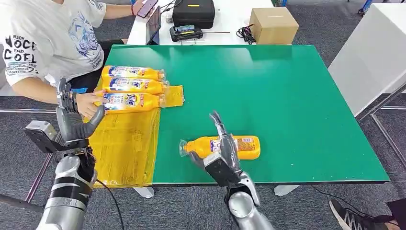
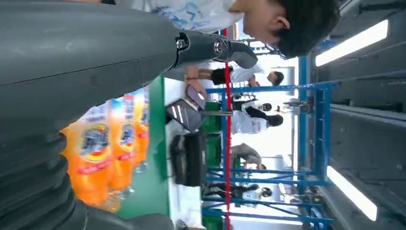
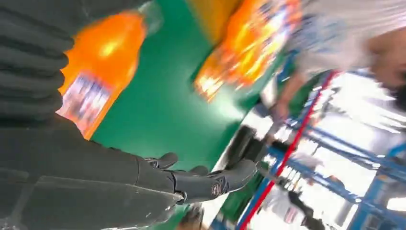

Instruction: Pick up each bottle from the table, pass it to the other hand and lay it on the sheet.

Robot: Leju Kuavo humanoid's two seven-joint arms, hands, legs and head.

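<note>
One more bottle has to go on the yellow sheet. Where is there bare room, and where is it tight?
The near half of the yellow sheet lies bare, between the three bottles and the table's front edge. The far end is crowded: the bottles lie side by side, with a person's hand and the left hand close by.

— What sits beyond the green table (image 1: 287, 96)?
— A white table (image 1: 230, 14) carrying a black case (image 1: 193, 12), a cardboard box (image 1: 274, 25), and what may be a tablet (image 1: 154, 25).
— Anyone nearby?
— A person in a white T-shirt (image 1: 48, 38), holding a phone (image 1: 146, 7).
</note>
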